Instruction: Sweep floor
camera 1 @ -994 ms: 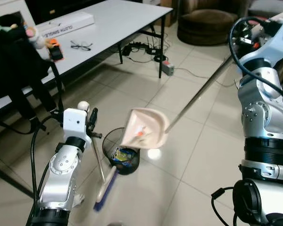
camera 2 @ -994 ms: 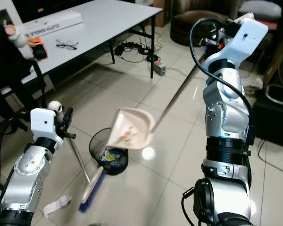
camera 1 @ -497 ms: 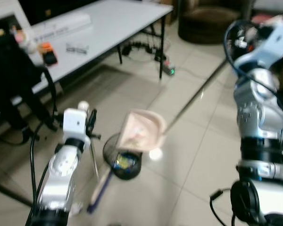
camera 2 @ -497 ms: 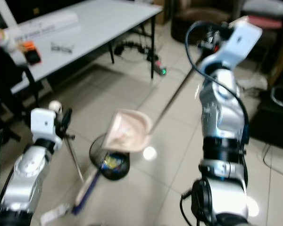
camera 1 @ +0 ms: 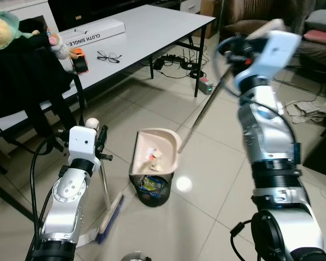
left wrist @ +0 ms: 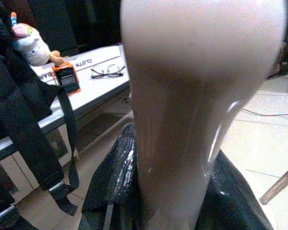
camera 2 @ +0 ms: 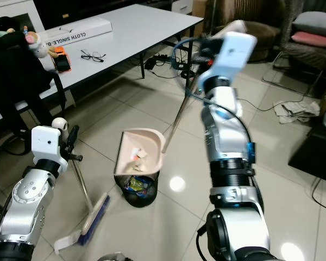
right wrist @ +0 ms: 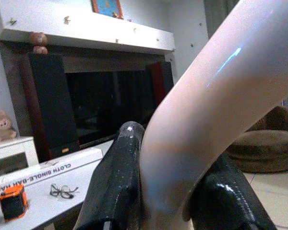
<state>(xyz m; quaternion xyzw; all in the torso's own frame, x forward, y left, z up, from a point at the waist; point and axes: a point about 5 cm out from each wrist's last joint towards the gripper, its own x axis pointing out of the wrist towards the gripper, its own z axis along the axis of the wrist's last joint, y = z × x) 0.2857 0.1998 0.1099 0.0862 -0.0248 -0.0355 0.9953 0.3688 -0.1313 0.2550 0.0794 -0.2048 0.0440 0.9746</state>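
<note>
A pink dustpan [camera 1: 155,154] holding paper scraps hangs tilted right over a black mesh bin [camera 1: 150,188]. Its long metal pole [camera 1: 204,111] rises to my right gripper [camera 1: 234,54], which is shut on the pole's pink grip [right wrist: 197,120]. My left gripper [camera 1: 101,148] is shut on the broom's pink grip [left wrist: 182,120] near its top. The broom shaft [camera 1: 105,185] runs down to a blue-bristled head [camera 1: 110,218] on the tiles left of the bin.
A white table [camera 1: 146,24] with a box [camera 1: 92,33] and glasses [camera 1: 108,56] stands behind. A black backpack with straps [camera 1: 22,76] is at the left. A power strip [camera 1: 205,86] and cables lie under the table. A white scrap [camera 2: 65,243] lies beside the broom.
My right arm has swung inward and the dustpan pole now stands steeper, with the pan lower over the bin. The whole view has also shifted. The left gripper keeps the broom.
</note>
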